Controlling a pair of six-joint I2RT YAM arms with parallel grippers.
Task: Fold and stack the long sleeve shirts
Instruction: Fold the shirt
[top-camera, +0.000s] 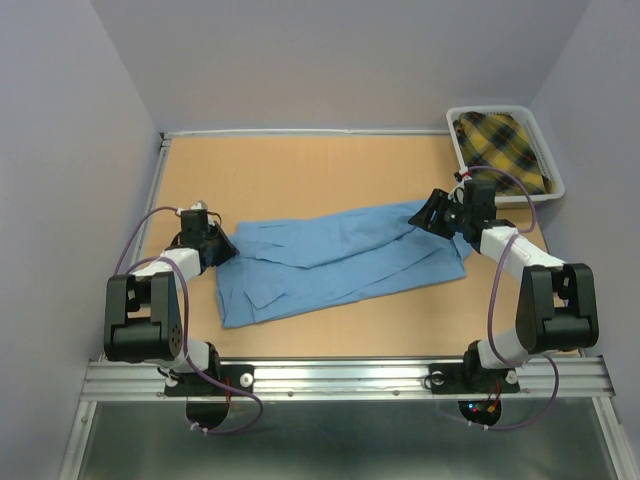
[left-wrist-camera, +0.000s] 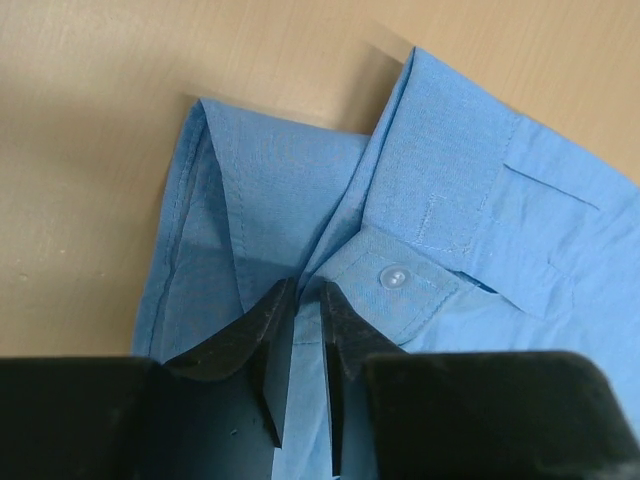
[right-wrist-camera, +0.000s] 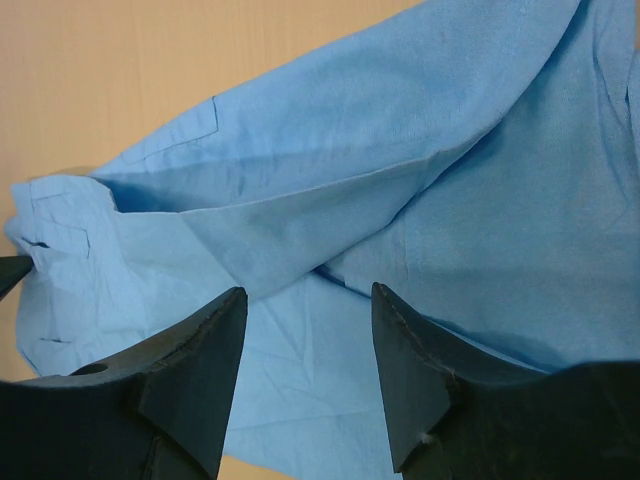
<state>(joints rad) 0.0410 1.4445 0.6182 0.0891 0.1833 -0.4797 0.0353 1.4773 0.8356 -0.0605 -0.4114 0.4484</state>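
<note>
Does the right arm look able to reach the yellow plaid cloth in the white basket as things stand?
Probably yes: the white plastic basket holding the yellow plaid cloth sits just beyond the right tool, open above the light blue shirt, nothing between.

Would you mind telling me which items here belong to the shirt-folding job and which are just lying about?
Job: light blue shirt, left gripper pinching a sleeve cuff, right gripper open over it.
Lying about: white basket, yellow plaid cloth inside it.
</note>
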